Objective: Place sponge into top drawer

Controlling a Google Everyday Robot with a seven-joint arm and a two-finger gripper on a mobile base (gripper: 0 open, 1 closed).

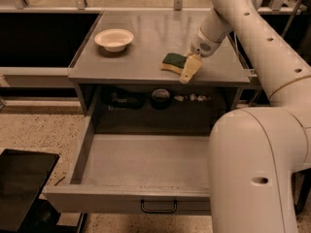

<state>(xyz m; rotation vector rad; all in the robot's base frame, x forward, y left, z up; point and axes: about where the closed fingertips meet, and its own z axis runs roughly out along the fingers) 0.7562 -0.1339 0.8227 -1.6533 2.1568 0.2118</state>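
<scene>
The sponge (171,61), dark green over yellow foam, lies on the grey cabinet top (141,38) near its front edge, right of centre. My gripper (189,68) reaches down from the white arm (228,13) and sits at the sponge's right end, touching or almost touching it. The top drawer (146,161) is pulled wide open below the cabinet and is empty inside. Its flat grey front panel (97,201) has a small black handle (158,207) at centre.
A white bowl (114,39) stands on the cabinet top at the left. A dark shelf recess (155,101) above the drawer holds small items. The arm's large white body (252,174) covers the drawer's right side. A black object (19,188) is at lower left on the floor.
</scene>
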